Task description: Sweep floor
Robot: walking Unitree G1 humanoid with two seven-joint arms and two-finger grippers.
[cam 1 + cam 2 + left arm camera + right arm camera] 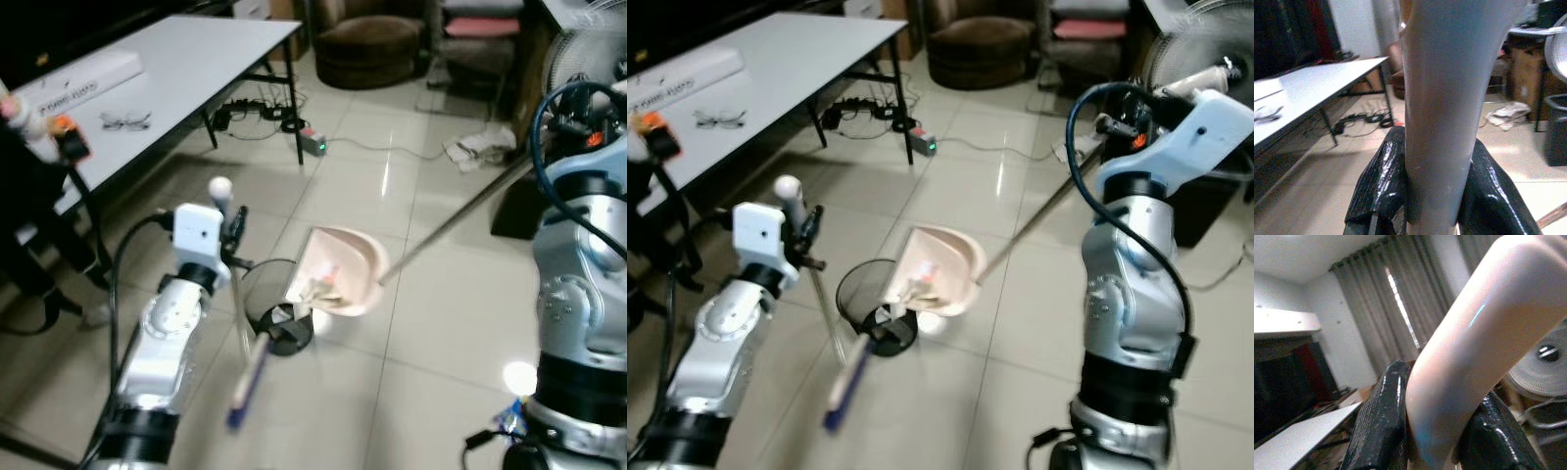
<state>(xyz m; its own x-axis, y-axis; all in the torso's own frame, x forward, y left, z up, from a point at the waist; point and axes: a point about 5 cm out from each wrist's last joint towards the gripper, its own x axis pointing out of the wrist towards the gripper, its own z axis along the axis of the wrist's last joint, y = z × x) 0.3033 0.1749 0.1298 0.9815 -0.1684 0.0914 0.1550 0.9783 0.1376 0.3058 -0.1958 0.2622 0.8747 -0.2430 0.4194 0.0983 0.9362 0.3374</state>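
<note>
My left gripper is shut on the thin shaft of a broom that has a white knob on top; its pale and blue lower part slants down to the tiled floor. The left wrist view has the black fingers clamped on the grey shaft. My right gripper is shut on the long handle of a pale pink dustpan. The dustpan is tilted over a black mesh bin, with scraps of litter at its lower lip. In the right wrist view the fingers hug the curved pink grip.
A white table with glasses stands at the left. Cables and a power strip lie by its leg. A brown armchair and a fan stand at the back, a crumpled cloth on the floor.
</note>
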